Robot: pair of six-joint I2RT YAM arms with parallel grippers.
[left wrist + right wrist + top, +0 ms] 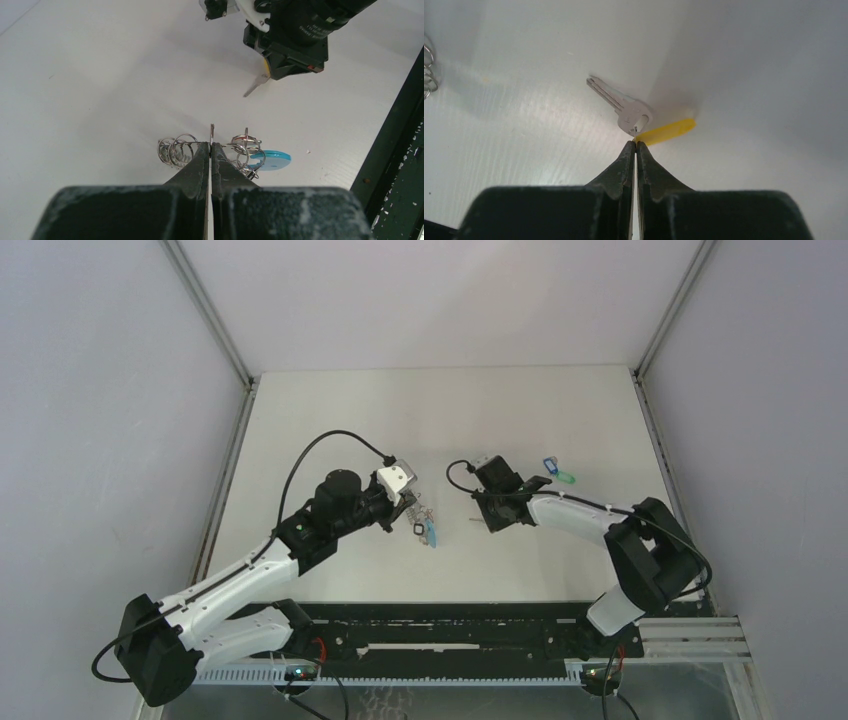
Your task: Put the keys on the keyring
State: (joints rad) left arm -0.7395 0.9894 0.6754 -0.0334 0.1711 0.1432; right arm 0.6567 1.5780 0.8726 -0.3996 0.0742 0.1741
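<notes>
- While the left gripper [211, 145] is held high over the white table [400, 410], its fingers [198, 165] are pressed together on a thin wire loop of the keyring [178, 150], and the wire stands upright between the tips.
- The right gripper [636, 144] has its fingers [622, 165] closed tip to tip, pinching the end of the yellow key tag [669, 131] where it joins a silver key [623, 106].
- The two grippers face each other mid-table, near but apart, with the silver key's blade pointing away from the right fingertips towards the keyring side.
- A blue key tag [549, 464] and a green key tag [563, 478] lie touching on the table beyond the right gripper, well apart from the keyring.
- A black rail [450, 625] runs along the near edge between the arm bases.
- The keyring is a bundle of silvery wire coils spreading to both sides of the left fingertips, with a curved cyan piece [272, 160] hanging to the right.
- It hangs near the table's middle, just ahead of the left gripper.
</notes>
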